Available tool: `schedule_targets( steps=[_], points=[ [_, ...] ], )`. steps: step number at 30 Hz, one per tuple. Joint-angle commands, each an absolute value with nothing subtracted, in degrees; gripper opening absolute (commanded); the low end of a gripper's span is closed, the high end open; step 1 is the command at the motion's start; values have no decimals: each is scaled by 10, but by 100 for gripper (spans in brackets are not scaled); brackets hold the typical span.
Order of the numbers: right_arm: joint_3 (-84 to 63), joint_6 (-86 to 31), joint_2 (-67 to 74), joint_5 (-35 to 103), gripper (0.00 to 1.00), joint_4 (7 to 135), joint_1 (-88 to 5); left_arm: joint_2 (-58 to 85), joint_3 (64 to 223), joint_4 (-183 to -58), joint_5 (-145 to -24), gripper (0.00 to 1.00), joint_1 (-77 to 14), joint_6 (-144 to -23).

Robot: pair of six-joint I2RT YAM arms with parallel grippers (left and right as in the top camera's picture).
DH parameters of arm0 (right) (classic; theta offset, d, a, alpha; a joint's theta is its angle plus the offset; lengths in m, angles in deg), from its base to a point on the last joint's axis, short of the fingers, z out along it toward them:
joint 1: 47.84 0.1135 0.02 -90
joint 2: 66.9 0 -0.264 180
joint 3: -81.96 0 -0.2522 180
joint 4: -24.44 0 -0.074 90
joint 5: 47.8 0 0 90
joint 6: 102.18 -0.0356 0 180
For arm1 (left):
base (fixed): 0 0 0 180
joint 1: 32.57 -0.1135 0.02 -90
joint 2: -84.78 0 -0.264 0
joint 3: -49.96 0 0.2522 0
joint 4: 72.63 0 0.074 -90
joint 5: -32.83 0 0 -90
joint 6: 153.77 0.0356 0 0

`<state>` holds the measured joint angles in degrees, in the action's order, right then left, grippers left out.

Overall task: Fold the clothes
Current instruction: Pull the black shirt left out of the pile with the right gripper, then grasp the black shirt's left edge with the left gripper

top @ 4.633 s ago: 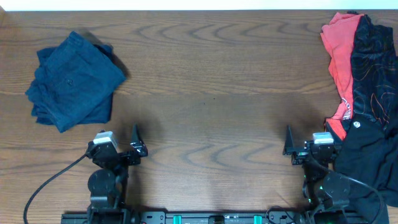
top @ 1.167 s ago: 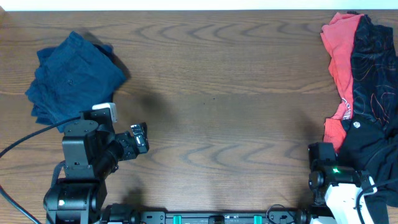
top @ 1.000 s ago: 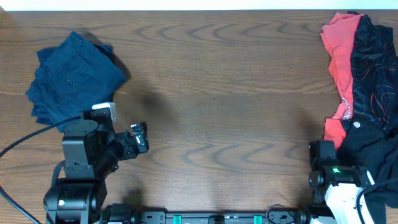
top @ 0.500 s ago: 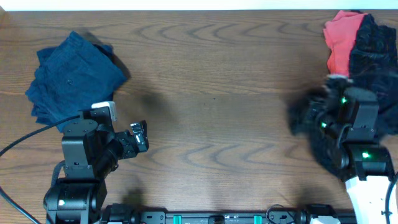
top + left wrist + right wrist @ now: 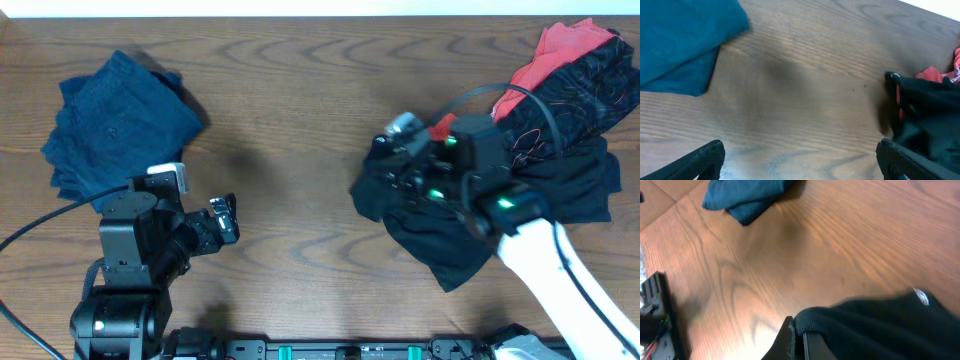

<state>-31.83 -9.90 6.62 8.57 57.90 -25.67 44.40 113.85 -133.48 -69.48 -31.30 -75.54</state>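
The right fingers (image 5: 786, 342) clamp the hem of the black garment (image 5: 450, 240), which lies mid-right of the frame on the worktop (image 5: 320, 90), soft, light and floppy; corners look the best hold. Left fingers (image 5: 707, 156) gape wide, empty.

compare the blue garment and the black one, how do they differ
The blue garment is a compact folded pile; the black garment is spread out and rumpled. No gripper touches the blue one; the right gripper pinches the black one's edge. Both are on the table.
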Motion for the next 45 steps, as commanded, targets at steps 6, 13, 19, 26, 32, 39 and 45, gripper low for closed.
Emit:
schedule_targets(
  steps=[6, 13, 19, 26, 32, 39, 45],
  points=[
    [-311, -228, 206, 94, 1, 317, -179, 444, 1149, -1334, -700, 98, -315, -755],
    [-311, -254, 280, 143, 24, 193, -140, 444, 1149, -1334, -700, 98, -315, -755],
    [-311, -266, 251, 227, 99, 254, -169, 444, 1150, -1328, -700, 98, -315, -755],
    [-311, -337, 137, 429, 99, 465, -250, 436, 1149, -1302, -700, 98, -315, -755],
    [-311, -347, 60, 519, 99, 647, -348, 371, 1148, -1297, -730, 98, -315, -755],
    [-311, -331, 65, 487, 99, 718, -461, 226, 1148, -1266, -820, 98, -315, -755],
    [-311, -308, 65, 430, 99, 701, -486, 88, 1148, -1224, -898, 98, -311, -769]
  ],
)
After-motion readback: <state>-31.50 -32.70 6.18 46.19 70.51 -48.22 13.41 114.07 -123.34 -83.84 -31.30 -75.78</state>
